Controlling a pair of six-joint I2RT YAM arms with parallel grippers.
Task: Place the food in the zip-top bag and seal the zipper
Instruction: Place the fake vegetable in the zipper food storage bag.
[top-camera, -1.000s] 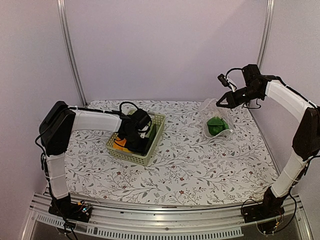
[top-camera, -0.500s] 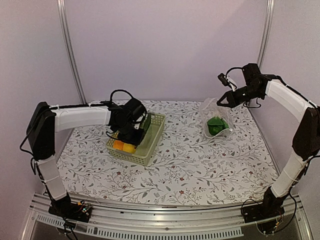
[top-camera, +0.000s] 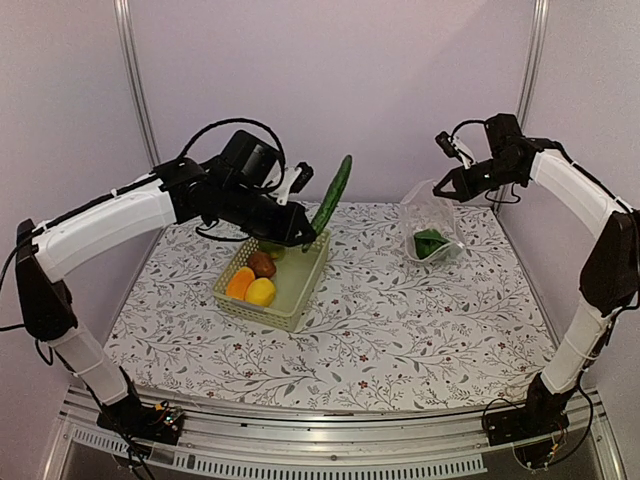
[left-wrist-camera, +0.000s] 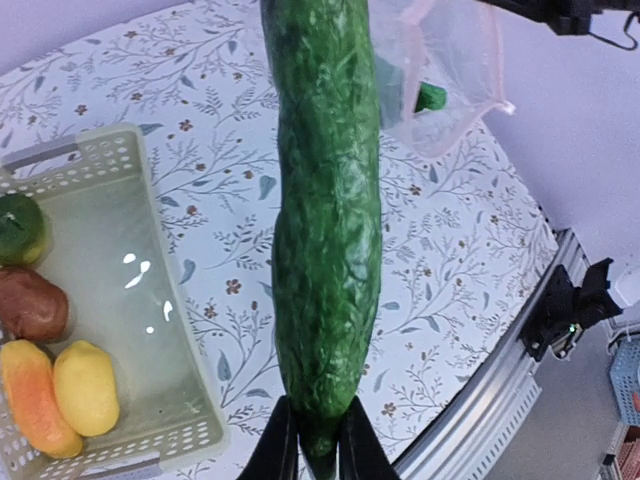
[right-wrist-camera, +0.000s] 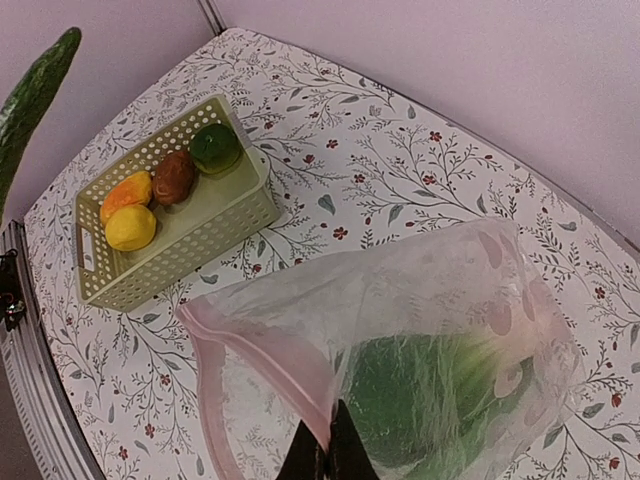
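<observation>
My left gripper (top-camera: 307, 238) (left-wrist-camera: 318, 452) is shut on the lower end of the long green cucumber (top-camera: 331, 194) (left-wrist-camera: 325, 220). It holds the cucumber nearly upright in the air above the basket's far right corner. My right gripper (top-camera: 443, 193) (right-wrist-camera: 326, 456) is shut on the pink zipper (right-wrist-camera: 262, 347) edge of the clear zip-top bag (top-camera: 430, 215) (right-wrist-camera: 440, 300). The bag's mouth hangs open toward the basket. Green bok choy (top-camera: 431, 243) (right-wrist-camera: 430, 395) lies inside the bag. Orange (top-camera: 240, 283), yellow (top-camera: 261, 292), brown (top-camera: 262, 264) and green (right-wrist-camera: 215, 146) pieces remain in the basket.
The pale green lattice basket (top-camera: 292, 306) (right-wrist-camera: 190, 262) stands left of centre on the flowered tablecloth (top-camera: 400, 320). Upright metal posts rise at the back corners, and the metal rail (top-camera: 320, 440) runs along the near edge.
The left arm has risen out of the basket with the cucumber and swung it up and to the right. The right gripper has lifted the bag's mouth slightly.
</observation>
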